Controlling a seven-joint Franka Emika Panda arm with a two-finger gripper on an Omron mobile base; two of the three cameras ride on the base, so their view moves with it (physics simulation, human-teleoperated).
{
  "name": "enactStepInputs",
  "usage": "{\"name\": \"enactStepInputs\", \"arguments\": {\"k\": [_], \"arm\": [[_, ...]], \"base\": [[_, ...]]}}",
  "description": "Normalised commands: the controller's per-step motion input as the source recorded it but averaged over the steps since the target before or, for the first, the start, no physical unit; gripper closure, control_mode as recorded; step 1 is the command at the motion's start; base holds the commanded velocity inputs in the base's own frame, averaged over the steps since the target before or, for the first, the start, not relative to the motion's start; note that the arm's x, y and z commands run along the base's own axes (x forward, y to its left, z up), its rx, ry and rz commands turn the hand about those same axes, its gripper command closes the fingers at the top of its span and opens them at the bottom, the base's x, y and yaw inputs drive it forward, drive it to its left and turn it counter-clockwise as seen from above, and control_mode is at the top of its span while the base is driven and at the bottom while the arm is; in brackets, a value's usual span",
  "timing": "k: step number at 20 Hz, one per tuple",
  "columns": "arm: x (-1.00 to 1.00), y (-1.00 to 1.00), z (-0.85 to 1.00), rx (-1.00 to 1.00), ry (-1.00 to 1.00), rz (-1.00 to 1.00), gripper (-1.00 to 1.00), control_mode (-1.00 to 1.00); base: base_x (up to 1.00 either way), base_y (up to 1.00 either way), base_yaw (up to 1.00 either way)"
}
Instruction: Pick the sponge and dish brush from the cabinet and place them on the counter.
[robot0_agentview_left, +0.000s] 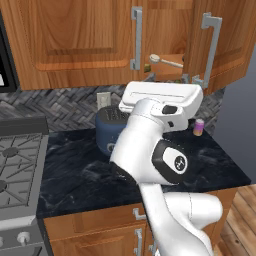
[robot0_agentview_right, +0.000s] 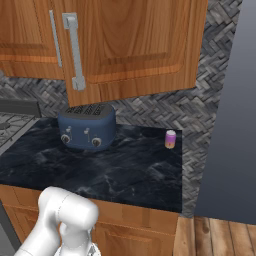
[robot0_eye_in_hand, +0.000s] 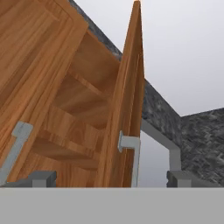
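The cabinet (robot0_agentview_left: 75, 40) has its right door (robot0_agentview_left: 227, 40) swung ajar. In the gap, the dish brush (robot0_agentview_left: 165, 61) lies on the lower shelf, round white head to the left. A small yellowish bit (robot0_agentview_left: 148, 68) next to that head looks like the sponge, mostly hidden by the door frame. My gripper (robot0_agentview_left: 168, 78) points up just below the shelf, open, fingers wide apart and nothing between them. In the hand view the gripper (robot0_eye_in_hand: 109, 179) faces the ajar door's edge (robot0_eye_in_hand: 127, 100) and bare shelves. The counter (robot0_agentview_right: 125, 170) lies below.
A blue toaster (robot0_agentview_right: 87, 127) stands at the back of the counter, and a small purple-and-cream jar (robot0_agentview_right: 170, 139) sits to its right. The stove top (robot0_agentview_left: 15, 170) adjoins the counter on the left. The door's silver bar handle (robot0_agentview_left: 209, 47) hangs close to my hand.
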Motion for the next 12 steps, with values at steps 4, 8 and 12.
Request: {"name": "enactStepInputs", "arguments": {"k": [4,8,12], "arm": [[0.23,0.04,-0.02,0.01,0.00,-0.12,-1.00,-1.00],[0.27,-0.04,0.00,0.05,0.00,-0.04,-1.00,-1.00],[0.18,-0.17,0.00,0.06,0.03,0.00,-1.00,-1.00]], "base": [[0.00,0.00,0.00],[0.00,0.00,0.00],[0.00,0.00,0.00]]}}
